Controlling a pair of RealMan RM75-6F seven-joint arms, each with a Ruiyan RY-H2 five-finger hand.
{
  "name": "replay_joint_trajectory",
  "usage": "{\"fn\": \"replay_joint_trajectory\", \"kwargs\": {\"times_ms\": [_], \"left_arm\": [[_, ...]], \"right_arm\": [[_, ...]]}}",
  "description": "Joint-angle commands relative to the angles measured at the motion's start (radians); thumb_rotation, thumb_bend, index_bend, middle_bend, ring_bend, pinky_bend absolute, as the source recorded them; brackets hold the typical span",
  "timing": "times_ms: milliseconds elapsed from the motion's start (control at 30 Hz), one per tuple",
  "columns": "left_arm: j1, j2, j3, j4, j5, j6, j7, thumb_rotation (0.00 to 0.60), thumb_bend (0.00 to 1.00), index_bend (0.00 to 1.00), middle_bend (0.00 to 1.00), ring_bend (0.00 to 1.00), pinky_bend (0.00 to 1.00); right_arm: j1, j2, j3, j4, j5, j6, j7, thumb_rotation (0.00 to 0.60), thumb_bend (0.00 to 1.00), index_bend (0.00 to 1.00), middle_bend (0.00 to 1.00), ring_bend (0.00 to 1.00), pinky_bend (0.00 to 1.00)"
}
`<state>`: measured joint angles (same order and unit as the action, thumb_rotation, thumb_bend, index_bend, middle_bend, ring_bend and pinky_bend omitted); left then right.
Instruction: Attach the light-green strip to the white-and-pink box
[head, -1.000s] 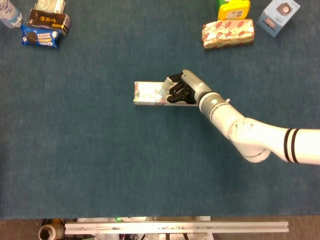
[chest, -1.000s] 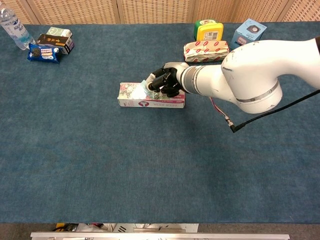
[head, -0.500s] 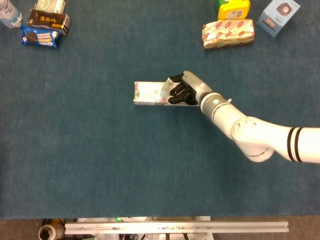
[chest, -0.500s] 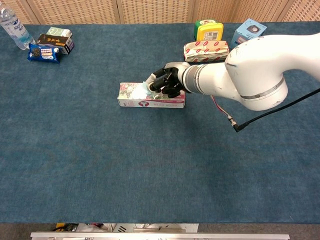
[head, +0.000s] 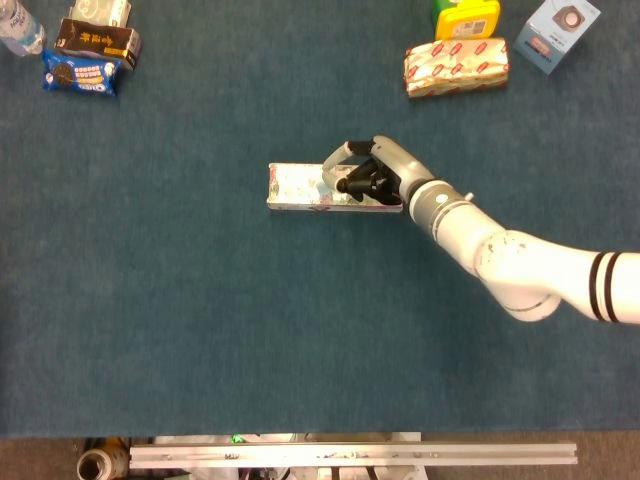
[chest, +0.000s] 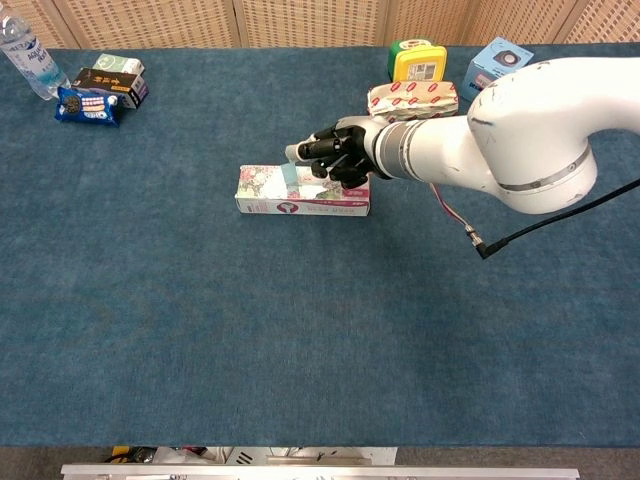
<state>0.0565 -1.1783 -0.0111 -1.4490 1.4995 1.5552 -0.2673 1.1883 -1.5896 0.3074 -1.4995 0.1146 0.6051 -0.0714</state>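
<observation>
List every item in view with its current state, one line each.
white-and-pink box: lying flat on the table.
light-green strip: lying across the box top.
right robot hand: above the box's right half, fingers curled; whether it touches the strip is unclear.
left robot hand: not in view.
water bottle: upright, far left corner.
red-patterned packet: lying flat.
blue box: standing at the far edge.

Nothing here reads clearly. The blue biscuit pack at ten o'clock shows round dark cookies and a white logo, too blurred to spell out. The dark box beside it carries pale lettering, also illegible. The red-patterned pack at one o'clock likewise.
</observation>
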Motion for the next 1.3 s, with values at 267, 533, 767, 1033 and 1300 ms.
{"fn": "replay_joint_trajectory", "kwargs": {"times_ms": [267, 533, 767, 1033, 1300], "left_arm": [[-0.002, 0.000, 0.000, -0.005, 0.001, -0.002, 0.007, 0.600, 0.29, 0.06, 0.29, 0.33, 0.30], [-0.010, 0.013, -0.004, -0.011, -0.003, -0.011, 0.010, 0.600, 0.29, 0.06, 0.29, 0.33, 0.30], [-0.035, 0.036, -0.019, -0.015, -0.001, -0.030, 0.011, 0.600, 0.29, 0.06, 0.29, 0.34, 0.30], [-0.105, 0.072, -0.025, -0.013, 0.053, -0.081, 0.034, 0.600, 0.29, 0.08, 0.29, 0.35, 0.30], [-0.207, 0.090, -0.022, -0.005, 0.125, -0.169, 0.049, 0.600, 0.29, 0.09, 0.31, 0.36, 0.33]], "right_arm": [[-0.011, 0.022, -0.002, -0.011, -0.028, -0.006, 0.028, 0.350, 0.26, 0.31, 0.83, 0.99, 1.00], [-0.056, 0.068, 0.040, -0.067, -0.159, 0.052, 0.069, 0.350, 0.26, 0.31, 0.82, 0.99, 1.00], [-0.183, 0.112, 0.042, -0.221, -0.456, 0.288, 0.102, 0.456, 0.33, 0.31, 0.77, 0.89, 1.00], [-0.374, 0.175, -0.038, -0.349, -0.793, 0.572, 0.123, 0.566, 0.43, 0.38, 0.63, 0.68, 0.83], [-0.531, 0.290, -0.165, -0.394, -1.077, 0.730, 0.064, 0.578, 0.45, 0.40, 0.61, 0.65, 0.81]]}}
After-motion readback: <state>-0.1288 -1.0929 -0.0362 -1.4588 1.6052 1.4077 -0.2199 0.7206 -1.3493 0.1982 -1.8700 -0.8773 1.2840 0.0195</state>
